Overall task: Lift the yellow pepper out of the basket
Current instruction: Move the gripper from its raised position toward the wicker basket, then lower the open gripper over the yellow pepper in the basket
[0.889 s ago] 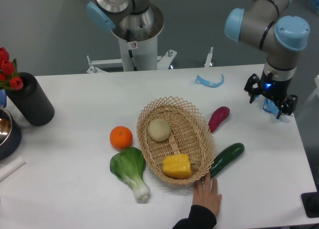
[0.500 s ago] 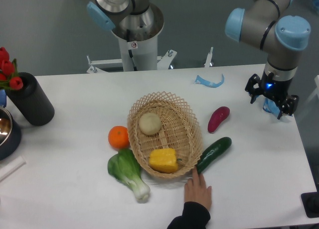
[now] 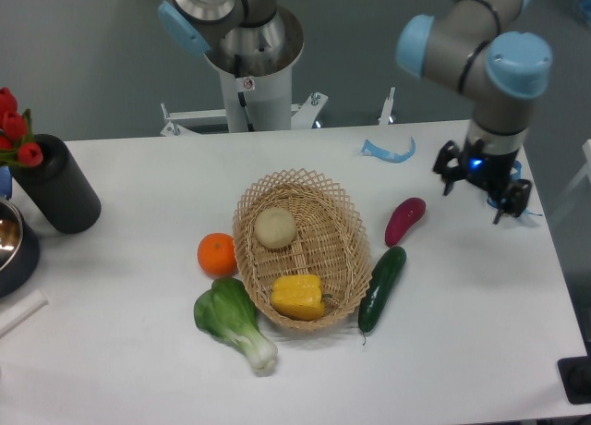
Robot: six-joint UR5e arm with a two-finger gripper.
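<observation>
The yellow pepper lies in the near end of the oval wicker basket at the table's middle. A pale beige round vegetable lies in the basket's far end. My gripper hangs over the table's right side, well to the right of the basket and apart from it. Its fingers point down and look spread, with nothing between them.
An orange and a bok choy lie left of the basket. A cucumber and a purple eggplant lie to its right. A black cylinder with red tulips stands far left. A blue clip lies behind.
A person's hand pushed the basket and cucumber leftward, then left the view. My gripper has shifted a little to the left.
</observation>
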